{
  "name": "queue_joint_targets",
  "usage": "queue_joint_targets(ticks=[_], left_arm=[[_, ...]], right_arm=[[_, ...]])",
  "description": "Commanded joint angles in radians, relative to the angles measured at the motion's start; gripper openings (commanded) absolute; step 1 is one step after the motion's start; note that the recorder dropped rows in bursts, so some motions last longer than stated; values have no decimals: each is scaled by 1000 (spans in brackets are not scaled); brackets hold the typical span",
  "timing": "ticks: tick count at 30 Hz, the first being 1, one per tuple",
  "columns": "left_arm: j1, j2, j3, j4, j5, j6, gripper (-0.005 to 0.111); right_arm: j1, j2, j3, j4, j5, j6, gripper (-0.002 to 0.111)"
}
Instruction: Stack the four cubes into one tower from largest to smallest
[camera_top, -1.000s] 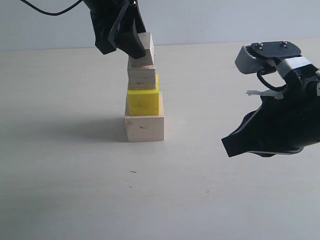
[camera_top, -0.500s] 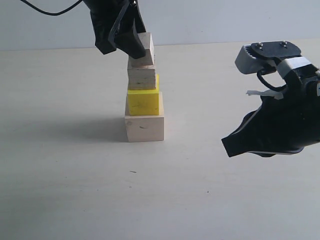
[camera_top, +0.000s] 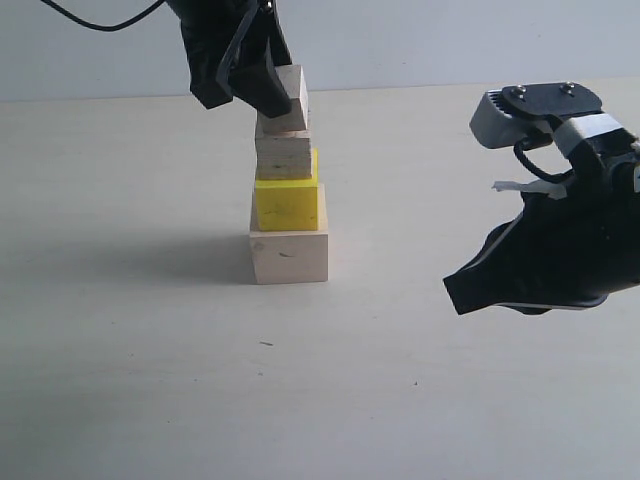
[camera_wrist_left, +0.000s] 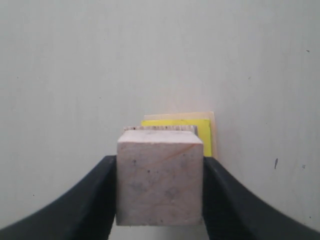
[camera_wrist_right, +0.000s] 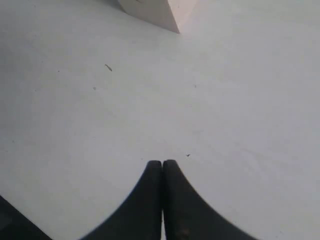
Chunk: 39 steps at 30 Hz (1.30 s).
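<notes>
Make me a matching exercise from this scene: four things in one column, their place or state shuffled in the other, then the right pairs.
1. largest wood cube
2. yellow cube
3. top small cube
4. right pincer

A. shut, holding nothing
B. held in the left pincer
C. resting on the table
D. sitting on the largest wood cube

Pairs: 1-C; 2-D; 3-B; 4-A

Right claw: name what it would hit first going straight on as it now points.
Probably the bare table, short of the large wood cube. The shut right claw slants down over open tabletop; depth is unclear, so the cube cannot be ruled out.
</notes>
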<state>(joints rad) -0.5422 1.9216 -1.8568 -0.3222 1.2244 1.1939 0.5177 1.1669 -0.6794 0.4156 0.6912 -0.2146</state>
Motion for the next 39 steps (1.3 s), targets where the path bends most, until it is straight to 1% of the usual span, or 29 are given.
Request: queue_joint_targets(ticks=[1,3,5,39], left_arm=[[-6,-3,4,-9,-3,-3,58],[-6,-3,4,-9,-3,-15,64],[-6,-3,4,-9,-3,-23,67],[-4,-3,4,45,-3,-24,67]], right_arm=[[-2,-5,4,4,2,-9,0],[-2,-5,4,4,2,-9,0],[-2,-5,4,4,2,-9,0],[-2,-5,4,4,2,-11,0]])
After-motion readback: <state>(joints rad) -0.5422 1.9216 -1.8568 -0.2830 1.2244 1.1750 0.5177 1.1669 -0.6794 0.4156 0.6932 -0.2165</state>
